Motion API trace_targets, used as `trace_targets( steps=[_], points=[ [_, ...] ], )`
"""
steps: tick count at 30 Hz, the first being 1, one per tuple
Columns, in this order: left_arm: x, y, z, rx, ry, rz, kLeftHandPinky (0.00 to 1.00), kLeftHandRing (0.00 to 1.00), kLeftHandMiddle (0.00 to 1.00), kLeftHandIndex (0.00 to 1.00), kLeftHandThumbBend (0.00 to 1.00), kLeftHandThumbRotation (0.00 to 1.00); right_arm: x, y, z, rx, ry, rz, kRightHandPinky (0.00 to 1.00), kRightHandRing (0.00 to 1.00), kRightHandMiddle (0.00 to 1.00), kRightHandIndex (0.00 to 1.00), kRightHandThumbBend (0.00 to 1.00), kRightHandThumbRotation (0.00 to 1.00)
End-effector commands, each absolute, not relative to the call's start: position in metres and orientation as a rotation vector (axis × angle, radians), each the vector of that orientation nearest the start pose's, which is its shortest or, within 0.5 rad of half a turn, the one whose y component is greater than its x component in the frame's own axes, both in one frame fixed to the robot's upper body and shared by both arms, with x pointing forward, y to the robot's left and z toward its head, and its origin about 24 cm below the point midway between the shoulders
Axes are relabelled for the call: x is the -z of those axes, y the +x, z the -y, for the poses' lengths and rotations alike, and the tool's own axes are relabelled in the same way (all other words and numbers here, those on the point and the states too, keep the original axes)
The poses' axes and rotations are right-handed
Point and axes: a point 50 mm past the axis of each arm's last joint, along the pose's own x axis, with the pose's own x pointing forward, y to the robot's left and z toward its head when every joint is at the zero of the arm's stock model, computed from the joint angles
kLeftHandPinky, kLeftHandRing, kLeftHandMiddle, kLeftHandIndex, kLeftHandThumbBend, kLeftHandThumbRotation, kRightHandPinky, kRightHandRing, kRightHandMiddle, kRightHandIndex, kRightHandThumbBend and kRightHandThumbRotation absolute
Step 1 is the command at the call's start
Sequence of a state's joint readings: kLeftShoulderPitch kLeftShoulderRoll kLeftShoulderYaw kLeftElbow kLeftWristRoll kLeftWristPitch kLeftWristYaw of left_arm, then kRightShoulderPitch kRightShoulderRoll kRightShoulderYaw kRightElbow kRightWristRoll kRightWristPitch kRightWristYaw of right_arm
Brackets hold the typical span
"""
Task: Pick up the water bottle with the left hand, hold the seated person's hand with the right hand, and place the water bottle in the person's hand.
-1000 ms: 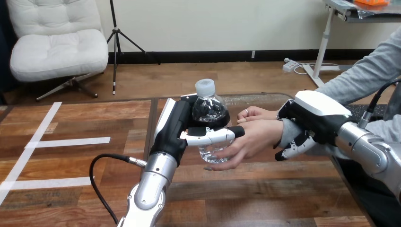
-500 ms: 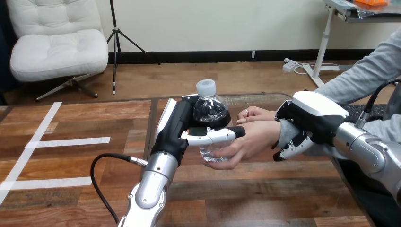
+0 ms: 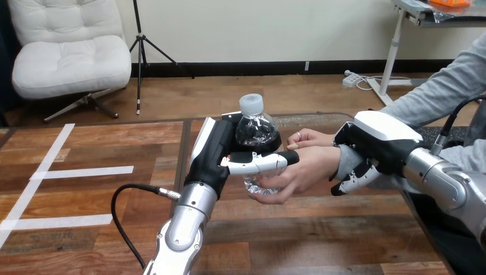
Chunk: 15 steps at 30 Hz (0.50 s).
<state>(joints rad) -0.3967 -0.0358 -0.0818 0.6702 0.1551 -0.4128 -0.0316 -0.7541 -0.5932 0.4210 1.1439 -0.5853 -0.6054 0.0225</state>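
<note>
- Head view: the left hand [image 3: 215, 154] is raised over the counter [image 3: 86, 143], with its fingers and thumb [image 3: 255, 164] curled round the bottle [image 3: 256, 133].
- Bottle: clear with a white cap, upright, off the counter near the middle of the view. The left hand's fingers are behind it and the thumb lies across its front.
- Person's hand [image 3: 304, 169]: it reaches in from the right with the palm against the bottle's right side and the fingertips cupped beneath its base. This hand and the left hand are both on the bottle.
- Person's other hand [image 3: 306, 137]: it lies just behind the first, near the bottle. I cannot tell whether it touches.
- Right hand [image 3: 375, 143]: it sits on top of the person's wrist [image 3: 344, 162], white shell uppermost, its fingers [image 3: 351, 182] curled down round the wrist's near side.
</note>
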Motion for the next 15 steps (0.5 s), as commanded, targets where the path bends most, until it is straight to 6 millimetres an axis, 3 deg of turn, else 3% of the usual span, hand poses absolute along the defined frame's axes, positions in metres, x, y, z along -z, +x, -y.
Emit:
trace_targets(
  steps=[1, 15],
  points=[
    [-0.0661, 0.3256, -0.0736, 0.306, 0.15, 0.272, 0.29, 0.34, 0.38, 0.39, 0.84, 0.0, -0.0909, 0.3634, 0.2205, -0.425, -1.225, 0.141, 0.19, 0.22, 0.27, 0.27, 0.74, 0.0],
    [-0.0656, 0.326, -0.0731, 0.307, 0.138, 0.266, 0.3, 0.35, 0.39, 0.39, 0.83, 0.0, -0.0892, 0.3625, 0.222, -0.424, -1.221, 0.137, 0.19, 0.23, 0.27, 0.28, 0.75, 0.0]
  ],
)
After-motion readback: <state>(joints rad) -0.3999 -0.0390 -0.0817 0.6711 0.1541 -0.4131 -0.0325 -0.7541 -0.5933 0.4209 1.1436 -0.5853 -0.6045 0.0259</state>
